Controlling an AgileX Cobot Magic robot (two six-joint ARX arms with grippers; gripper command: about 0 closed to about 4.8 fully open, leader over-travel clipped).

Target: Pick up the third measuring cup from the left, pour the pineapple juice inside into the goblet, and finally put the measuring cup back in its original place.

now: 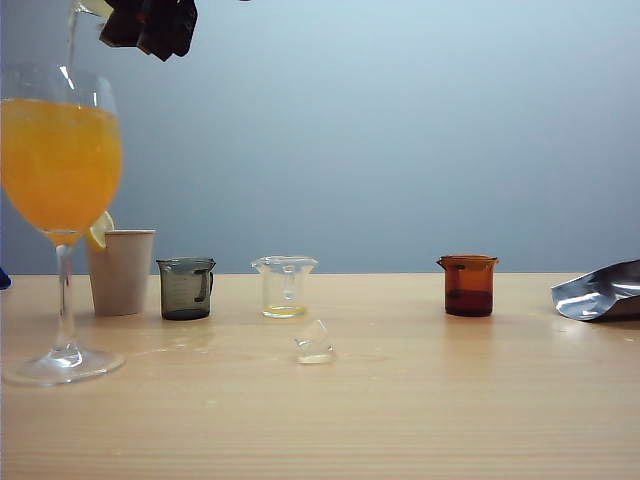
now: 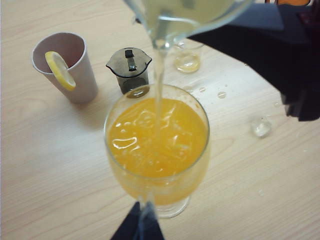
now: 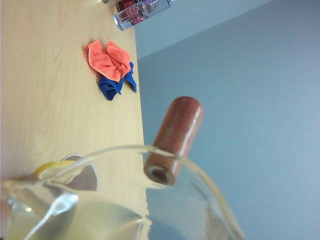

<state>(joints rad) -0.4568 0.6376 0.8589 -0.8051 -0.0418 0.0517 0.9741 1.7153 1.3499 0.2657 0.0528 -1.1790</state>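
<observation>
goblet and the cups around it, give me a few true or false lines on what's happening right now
1. The goblet holds orange liquid. True.
2. The right hand holds the third measuring cup tilted, streaming pineapple juice into the goblet. True.
3. The paper cup is lying on its side. False: it stands upright, a lemon slice on its rim.
4. The amber cup stands beside the goblet. False: it stands far right.
5. The left hand grips the grey cup. False: it is empty.

No text, label, brand or number can be read on anything in these views
</observation>
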